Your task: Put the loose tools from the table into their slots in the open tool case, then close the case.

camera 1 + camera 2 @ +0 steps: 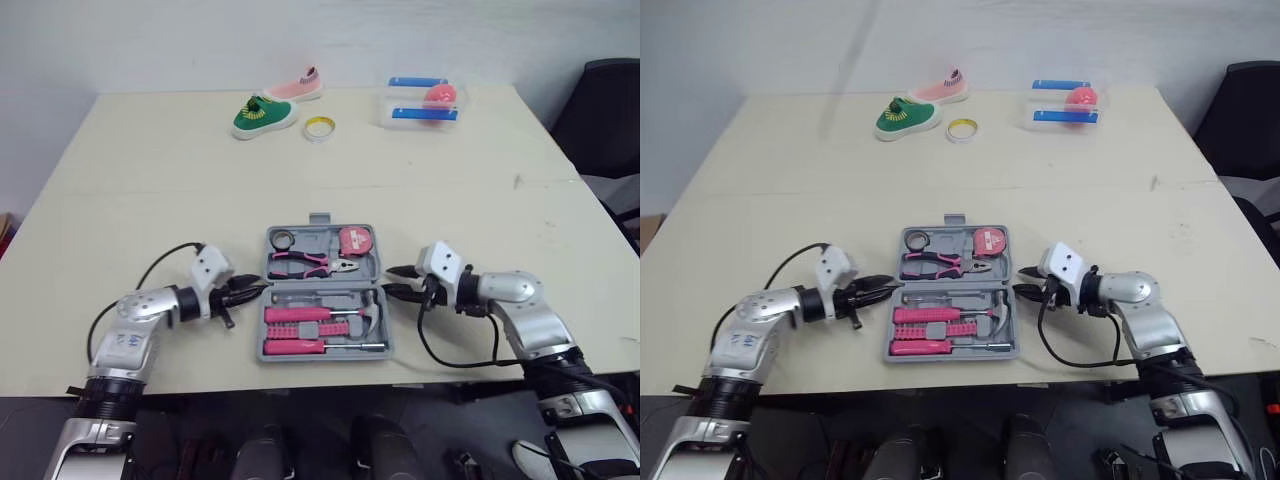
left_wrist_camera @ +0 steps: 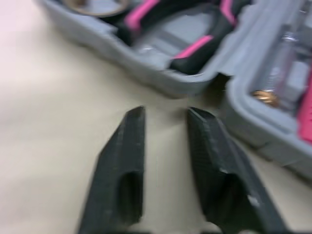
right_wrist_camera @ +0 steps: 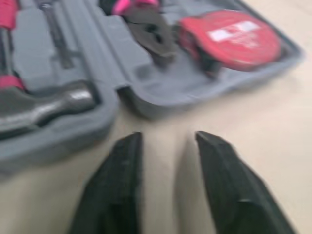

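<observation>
- Left eye view: the grey tool case (image 1: 322,295) lies open and flat on the table (image 1: 150,190), its carry handle on the far edge.
- Far half of the case: pink-handled pliers (image 1: 312,264) and a red tape measure (image 1: 355,240) sit in their slots.
- Near half of the case: a hammer (image 1: 345,318) and a pink-handled screwdriver (image 1: 320,346) are seated.
- I see no loose tool lying beside the case.
- Well beyond the case sit a green shoe (image 1: 264,116), a pink shoe (image 1: 296,87), a tape roll (image 1: 319,127) and a clear box (image 1: 423,104); none looks like a case tool.
- The left gripper (image 1: 252,290) hovers just off the case's left side, level with the seam between the halves. Its fingers (image 2: 124,161) are spread and hold nothing.
- The right gripper (image 1: 392,281) mirrors it at the case's right side, fingers (image 3: 117,185) parted and empty.
- Judgement: the loading looks finished and the step in hand is closing the case.
- The next move calls for getting under the edge of one half from both sides and folding it evenly onto the other, so the tools do not shake out of their slots.
</observation>
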Robot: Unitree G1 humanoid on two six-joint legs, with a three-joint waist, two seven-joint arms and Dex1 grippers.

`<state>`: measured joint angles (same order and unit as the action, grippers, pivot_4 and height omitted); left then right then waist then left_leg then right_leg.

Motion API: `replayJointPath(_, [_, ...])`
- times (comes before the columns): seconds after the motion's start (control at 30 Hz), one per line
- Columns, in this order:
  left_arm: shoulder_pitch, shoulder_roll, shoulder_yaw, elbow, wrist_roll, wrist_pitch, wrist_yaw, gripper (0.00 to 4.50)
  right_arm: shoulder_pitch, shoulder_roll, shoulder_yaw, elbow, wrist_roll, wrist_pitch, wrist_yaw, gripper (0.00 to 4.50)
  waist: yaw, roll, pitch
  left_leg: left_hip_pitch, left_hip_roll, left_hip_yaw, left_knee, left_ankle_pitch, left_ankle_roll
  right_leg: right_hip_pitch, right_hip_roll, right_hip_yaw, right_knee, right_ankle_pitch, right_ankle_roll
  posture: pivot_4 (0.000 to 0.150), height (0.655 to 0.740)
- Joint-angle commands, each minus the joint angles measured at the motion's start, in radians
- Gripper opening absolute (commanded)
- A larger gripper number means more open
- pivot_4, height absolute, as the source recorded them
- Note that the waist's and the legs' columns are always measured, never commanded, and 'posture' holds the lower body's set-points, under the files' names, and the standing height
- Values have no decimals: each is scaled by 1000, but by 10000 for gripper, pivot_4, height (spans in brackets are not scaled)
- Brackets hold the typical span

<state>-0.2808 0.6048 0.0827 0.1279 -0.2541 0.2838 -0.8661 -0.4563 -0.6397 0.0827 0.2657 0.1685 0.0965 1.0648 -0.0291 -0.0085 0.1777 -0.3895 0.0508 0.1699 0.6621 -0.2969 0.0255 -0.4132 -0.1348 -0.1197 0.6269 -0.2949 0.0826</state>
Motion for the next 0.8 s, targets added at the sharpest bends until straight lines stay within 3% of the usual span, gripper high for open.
replayJointPath(0.03, [21, 37, 86, -83, -52, 6, 4, 30031, -8, -37, -79, -99, 95, 170, -2, 38414, -1, 0, 0, 0, 0, 0, 0, 0, 0, 0, 0, 0, 0, 0, 0, 1500, 7400])
replayJointPath(0.07, [29, 47, 100, -100, -53, -3, 7, 35363, -12, -46, -98, -123, 120, 248, -17, 44380, -1, 0, 0, 0, 0, 0, 0, 0, 0, 0, 0, 0, 0, 0, 0, 1500, 7400])
replayJointPath(0.13, [8, 111, 144, -234, -105, 321, 97, 44106, -83, -95, -151, -209, 222, 593, -62, 45000, -1, -1, 2, 0, 1, 0, 0, 0, 0, 0, 0, 2, 0, 0, 0, 1500, 7400])
replayJointPath(0.2, [-80, 85, 201, -336, -247, 625, 197, 44637, -179, -153, -112, -276, 244, 957, -120, 45000, 0, 1, 5, -1, 1, -1, 1, 0, 0, -1, -1, 7, 1, 0, -1, 1500, 7400])
replayJointPath(0.33, [-216, 70, 125, -397, -228, 917, 342, 44637, -346, -81, -90, -271, 283, 1303, -233, 45000, 3, -1, 3, -1, 1, -6, 0, 0, -2, 1, -2, 4, 1, 0, -3, 1500, 7400])
replayJointPath(0.5, [-325, -31, 91, -371, -217, 1087, 461, 44637, -493, 70, -117, -171, 237, 1488, -393, 45000, 1, -1, 3, -6, 0, -3, -1, 2, -3, -4, 3, 4, 2, 0, -3, 1500, 7400])
replayJointPath(0.6, [-349, -47, 61, -327, -188, 1132, 497, 44637, -529, 107, -90, -133, 209, 1479, -456, 45000, 2, -1, 3, -18, -3, 0, 1, 6, -1, -18, 5, 5, 10, 0, -2, 1500, 7400])
replayJointPath(0.8, [-396, -88, 15, -250, -156, 1087, 532, 44637, -563, 158, -58, -65, 178, 1439, -535, 45000, 1, -2, 4, -17, -3, 3, 1, 7, 0, -18, 5, 4, 10, 1, 0, 1500, 7400])
